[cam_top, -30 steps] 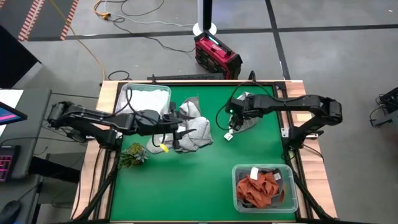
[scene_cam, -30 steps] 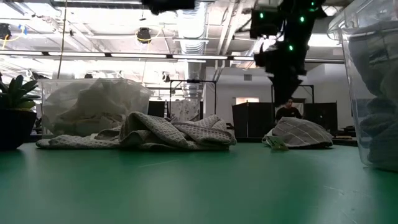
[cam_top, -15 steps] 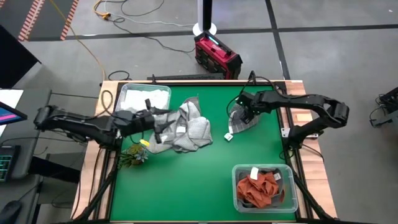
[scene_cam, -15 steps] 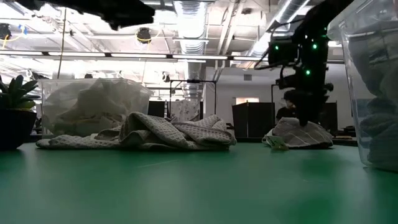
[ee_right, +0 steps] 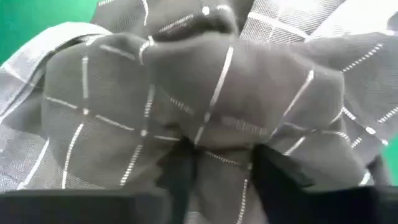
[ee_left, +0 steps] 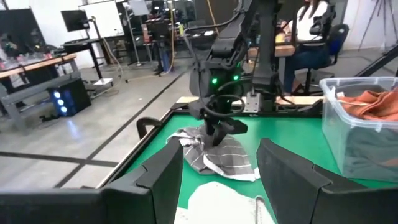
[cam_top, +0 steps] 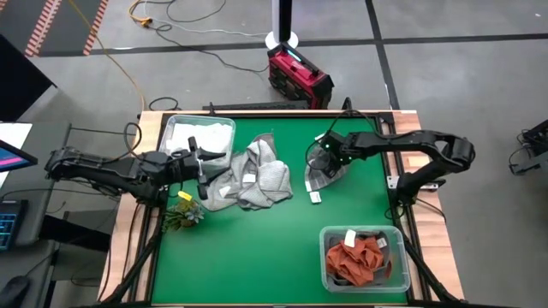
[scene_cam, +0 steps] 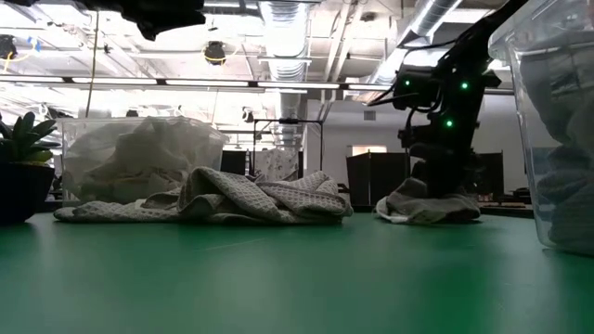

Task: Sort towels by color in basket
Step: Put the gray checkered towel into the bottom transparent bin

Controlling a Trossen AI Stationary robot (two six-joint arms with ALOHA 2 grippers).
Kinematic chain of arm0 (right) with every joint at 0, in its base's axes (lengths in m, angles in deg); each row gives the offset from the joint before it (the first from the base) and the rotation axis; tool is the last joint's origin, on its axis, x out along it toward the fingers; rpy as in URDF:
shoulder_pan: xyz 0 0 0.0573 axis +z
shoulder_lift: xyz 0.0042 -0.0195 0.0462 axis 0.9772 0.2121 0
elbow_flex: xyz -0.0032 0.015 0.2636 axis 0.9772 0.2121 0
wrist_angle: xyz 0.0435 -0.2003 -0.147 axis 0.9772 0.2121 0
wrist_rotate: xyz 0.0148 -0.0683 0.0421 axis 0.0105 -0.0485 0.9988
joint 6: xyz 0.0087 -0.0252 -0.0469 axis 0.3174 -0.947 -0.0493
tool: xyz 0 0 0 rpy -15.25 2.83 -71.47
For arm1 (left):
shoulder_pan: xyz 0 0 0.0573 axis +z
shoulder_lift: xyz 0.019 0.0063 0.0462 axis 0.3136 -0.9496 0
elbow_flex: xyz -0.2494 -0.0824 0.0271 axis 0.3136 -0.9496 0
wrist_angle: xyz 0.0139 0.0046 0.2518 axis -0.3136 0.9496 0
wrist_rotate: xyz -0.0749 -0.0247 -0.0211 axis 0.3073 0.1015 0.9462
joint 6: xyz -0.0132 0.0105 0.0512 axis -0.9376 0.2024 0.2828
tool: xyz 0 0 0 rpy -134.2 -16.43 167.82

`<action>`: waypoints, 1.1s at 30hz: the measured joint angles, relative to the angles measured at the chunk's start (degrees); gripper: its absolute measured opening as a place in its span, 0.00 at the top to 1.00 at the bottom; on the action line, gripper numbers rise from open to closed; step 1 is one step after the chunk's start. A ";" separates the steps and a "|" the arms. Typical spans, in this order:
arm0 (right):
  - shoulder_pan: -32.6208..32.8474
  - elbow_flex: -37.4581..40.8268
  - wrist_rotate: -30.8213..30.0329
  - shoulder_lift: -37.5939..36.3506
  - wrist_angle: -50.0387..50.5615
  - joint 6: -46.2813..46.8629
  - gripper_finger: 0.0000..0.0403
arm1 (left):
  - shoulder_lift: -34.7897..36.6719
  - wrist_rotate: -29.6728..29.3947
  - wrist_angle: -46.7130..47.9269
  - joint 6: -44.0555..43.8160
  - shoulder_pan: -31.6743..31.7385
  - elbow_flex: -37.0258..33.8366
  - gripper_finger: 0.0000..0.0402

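Observation:
A grey checked towel (cam_top: 324,175) lies crumpled on the green table's far right part. My right gripper (cam_top: 325,162) is down on it from above, closing on a bunch of its cloth (ee_right: 217,118). A heap of light grey towels (cam_top: 253,175) rests on the table left of centre. White towels fill a clear bin (cam_top: 201,135) at the far left. My left gripper (cam_top: 202,162) hangs open between that bin and the heap, holding nothing; its wrist view looks across the table at the checked towel (ee_left: 217,155). My right gripper is closing its two fingers, still apart, on a raised bunch of the checked towel (ee_right: 217,158), coming steeply from above. Several folds are gathered between the fingers. The rest of the towel (scene_cam: 429,206) lies slack on the table below the fingers.
A clear bin (cam_top: 364,257) with rust orange towels stands at the near right corner. A small green plant sprig (cam_top: 181,212) sits near the left edge. The green table between the heap and the near bin is bare. A person sits beyond the far side (ee_left: 311,25).
My right gripper has sunk onto the checked towel, and the cloth has gathered under it and shifted slightly toward the table's left. My left gripper, still open, has drawn back from the light grey heap toward the table's left edge.

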 joint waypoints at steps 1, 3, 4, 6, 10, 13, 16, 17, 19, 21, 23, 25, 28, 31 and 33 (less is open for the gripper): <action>-0.07 -0.03 1.10 0.30 0.02 -0.40 0.64 | 0.00 0.02 -0.23 0.05 -0.09 0.00 0.51; -0.03 -0.12 2.71 0.99 0.32 -0.89 0.79 | -0.01 0.00 -0.67 0.05 -0.14 0.00 0.51; 0.07 -0.12 3.49 0.99 0.42 -1.00 0.86 | 0.00 0.00 -0.88 0.03 -0.15 0.00 0.51; 0.69 -0.15 4.62 0.89 0.40 -1.06 0.92 | 0.00 0.00 -0.89 -0.26 -0.15 0.00 0.51; 2.90 -1.38 6.29 -0.52 2.54 -1.04 0.92 | 0.36 0.04 -1.33 -0.84 -0.39 0.00 0.51; 5.59 -4.33 8.47 -3.36 5.33 -1.03 0.92 | 1.03 0.06 -2.73 -0.15 -1.01 0.00 0.51; 9.63 -7.84 10.47 -7.44 6.67 -0.84 0.92 | 2.05 0.08 -3.53 1.14 -1.60 0.00 0.51; 11.27 -8.98 11.39 -8.86 6.76 -0.75 0.92 | 2.37 0.11 -3.62 1.48 -1.69 0.00 0.51; 14.81 -11.24 12.60 -12.01 6.37 0.02 0.92 | 2.94 0.08 -3.62 1.88 -1.81 0.00 0.51; 18.70 -13.24 12.71 -15.32 5.40 1.55 0.92 | 3.29 0.09 -3.62 2.02 -1.81 0.00 0.51; 22.97 -14.78 12.67 -18.36 3.40 3.21 0.92 | 3.49 0.08 -3.61 2.20 -1.81 0.00 0.51; 27.63 -15.58 11.41 -21.32 -0.32 3.97 0.92 | 3.48 0.08 -3.64 2.50 -1.81 0.00 0.51; 35.16 -15.79 9.78 -25.25 -7.66 2.96 0.92 | 3.32 0.08 -3.87 2.63 -1.81 0.00 0.51; 42.29 -15.86 9.21 -27.80 -13.50 1.68 0.92 | 3.32 0.08 -4.22 2.58 -1.80 0.00 0.51; 46.89 -15.88 6.93 -28.75 -14.64 0.55 0.92 | 3.32 0.09 -4.48 2.20 -1.81 0.00 0.51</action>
